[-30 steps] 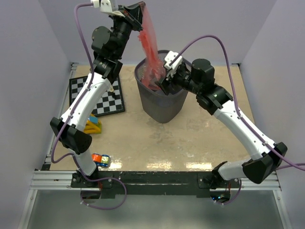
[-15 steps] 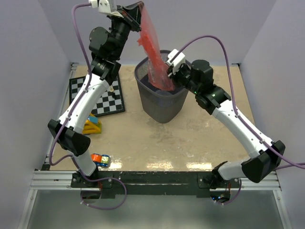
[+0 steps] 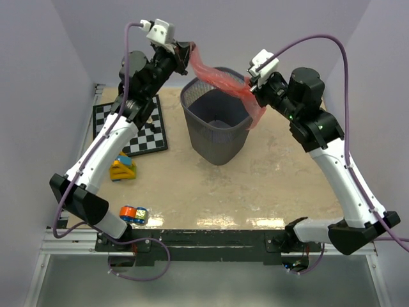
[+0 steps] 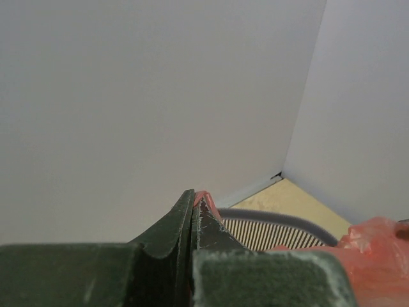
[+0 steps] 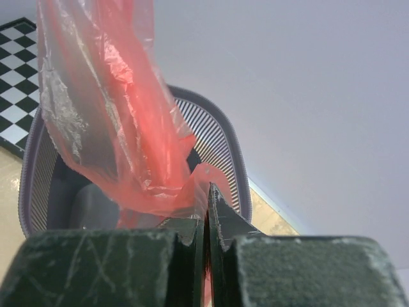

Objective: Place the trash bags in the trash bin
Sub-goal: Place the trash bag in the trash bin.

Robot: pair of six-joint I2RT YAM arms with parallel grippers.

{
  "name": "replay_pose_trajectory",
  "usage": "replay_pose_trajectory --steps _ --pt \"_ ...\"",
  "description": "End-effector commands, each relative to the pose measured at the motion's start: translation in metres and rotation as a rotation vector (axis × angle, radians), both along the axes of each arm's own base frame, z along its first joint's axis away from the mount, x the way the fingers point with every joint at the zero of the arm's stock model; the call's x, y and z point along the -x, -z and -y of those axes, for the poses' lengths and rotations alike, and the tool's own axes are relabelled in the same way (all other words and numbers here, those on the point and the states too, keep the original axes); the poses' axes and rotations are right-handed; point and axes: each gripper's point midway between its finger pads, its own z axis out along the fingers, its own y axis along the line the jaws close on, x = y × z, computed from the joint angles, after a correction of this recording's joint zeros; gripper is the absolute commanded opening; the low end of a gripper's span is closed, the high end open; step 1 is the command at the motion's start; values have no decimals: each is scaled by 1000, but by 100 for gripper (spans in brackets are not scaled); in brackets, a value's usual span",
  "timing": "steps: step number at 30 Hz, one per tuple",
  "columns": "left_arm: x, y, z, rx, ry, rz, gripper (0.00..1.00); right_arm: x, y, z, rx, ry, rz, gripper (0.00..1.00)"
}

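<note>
The trash bag (image 3: 220, 78) is stretched in the air over the trash bin (image 3: 214, 137) at top centre of the overhead view. It crosses the far rim, and a loose end hangs outside the right rim. My left gripper (image 3: 186, 52) has its jaws closed on one end, and my right gripper (image 3: 254, 91) is clamped on the other. I judge none of it is inside yet, so lowering and release are left. I see no legible writing.

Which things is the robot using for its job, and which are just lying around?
For the job: red bag, bin, left gripper and right gripper pinching it.
Just lying about: checkerboard, yellow toy, small blue-orange toy.
</note>
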Motion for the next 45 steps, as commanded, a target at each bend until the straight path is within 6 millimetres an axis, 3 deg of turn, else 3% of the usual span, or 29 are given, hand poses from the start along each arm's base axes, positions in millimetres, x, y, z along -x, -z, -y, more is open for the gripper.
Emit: replay_pose_trajectory --steps 1,5,6,11,18,23,33,41,45 --pt "-6 31 -12 -134 -62 -47 0 -10 15 12 28 47 -54 0" --pt "-32 63 -21 -226 -123 -86 0 -38 33 19 33 74 -117 0" --pt "-38 79 -23 -251 -130 -127 0 -46 37 16 40 68 -126 0" --pt "-70 117 -24 -316 -166 -167 0 -84 61 6 80 52 -168 0" --pt "-122 116 -33 -286 -230 -143 0 -141 78 27 38 64 -273 0" --pt "-144 121 -32 -233 -215 -169 0 -154 81 32 28 55 -289 0" --pt "-158 175 -11 -190 -58 -298 0 -179 130 23 6 27 -423 2" --pt "-140 244 -3 -191 63 -499 0 -177 170 33 -17 44 -545 3" --pt "-116 261 3 -148 170 -588 0 -172 177 38 -24 40 -582 5"
